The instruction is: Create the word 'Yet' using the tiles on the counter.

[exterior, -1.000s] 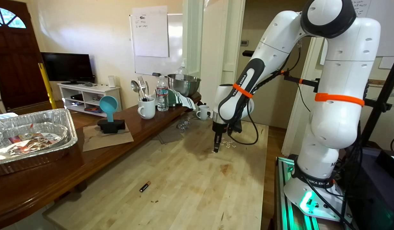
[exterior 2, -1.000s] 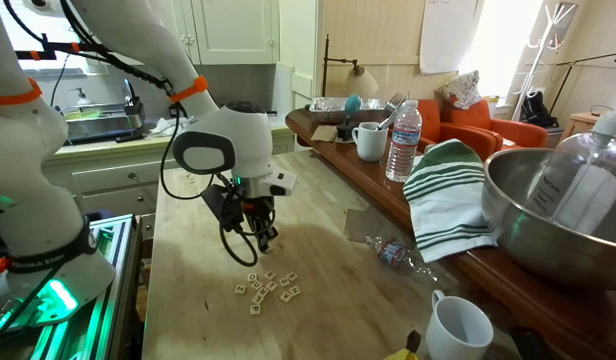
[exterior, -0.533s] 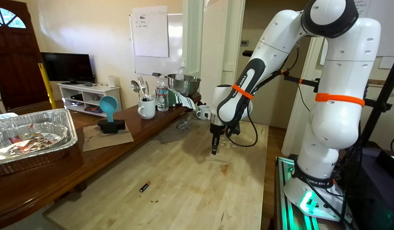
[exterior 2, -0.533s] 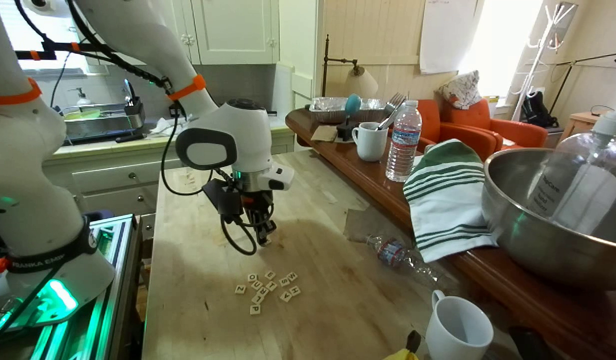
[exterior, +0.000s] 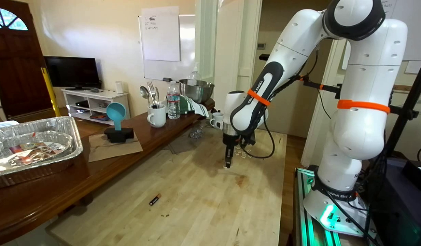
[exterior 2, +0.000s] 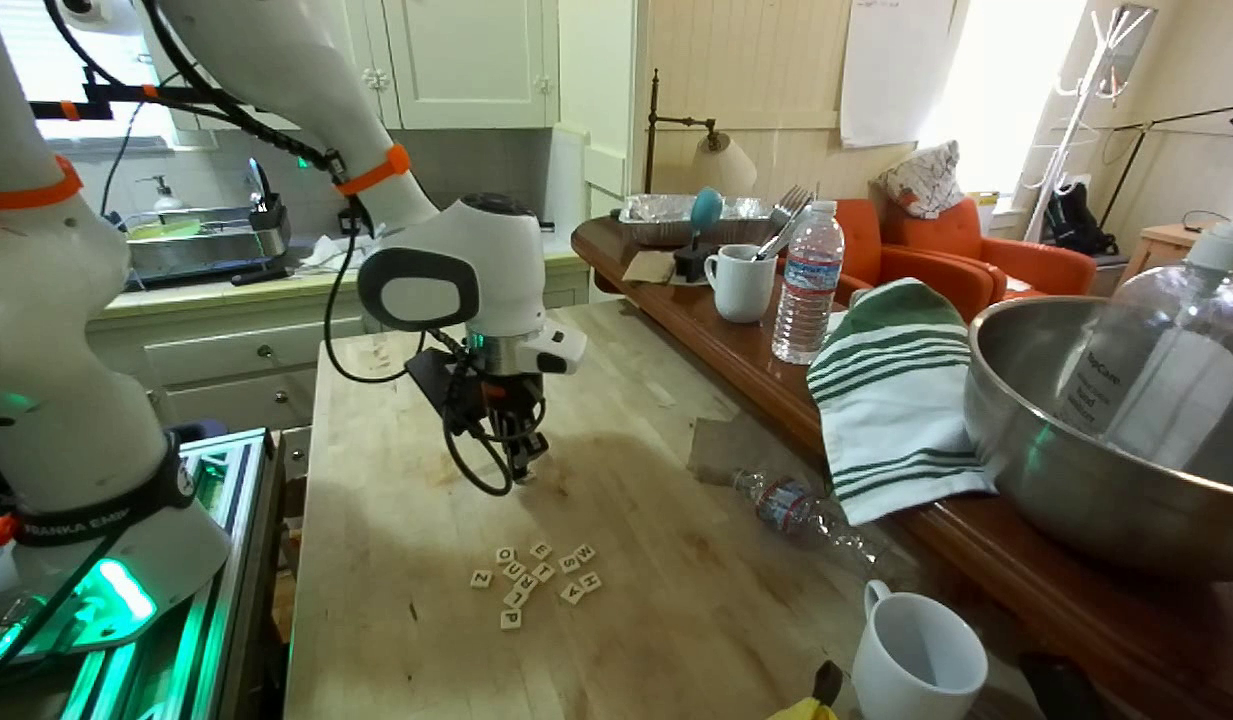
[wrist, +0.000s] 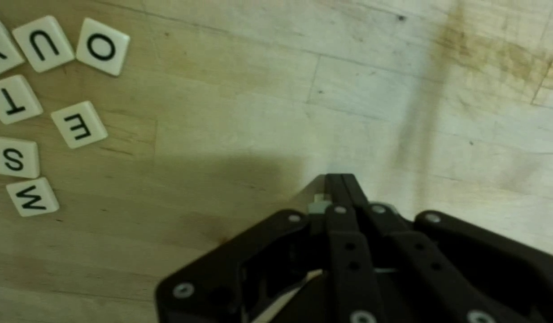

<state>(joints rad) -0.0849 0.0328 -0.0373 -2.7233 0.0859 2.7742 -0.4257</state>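
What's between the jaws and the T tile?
The wrist view shows the E tile near the T tile, then bare counter up to a pale piece, probably a tile, beside the jaws.

The counter (wrist: 240, 103) is matt wood, stained. In the wrist view, towards nine o'clock, the letter tiles (wrist: 79, 124) look smooth; the gripper (wrist: 341, 179), towards five, is matt with shiny metal screws (wrist: 183, 290). Near nine in an exterior view, the tray (exterior: 51, 124) is crinkled foil, the table (exterior: 152, 138) glossy wood; at three in an exterior view, the dish towel (exterior 2: 896, 400) is cloth, the mixing bowl (exterior 2: 1076, 500) smooth, reflective metal.
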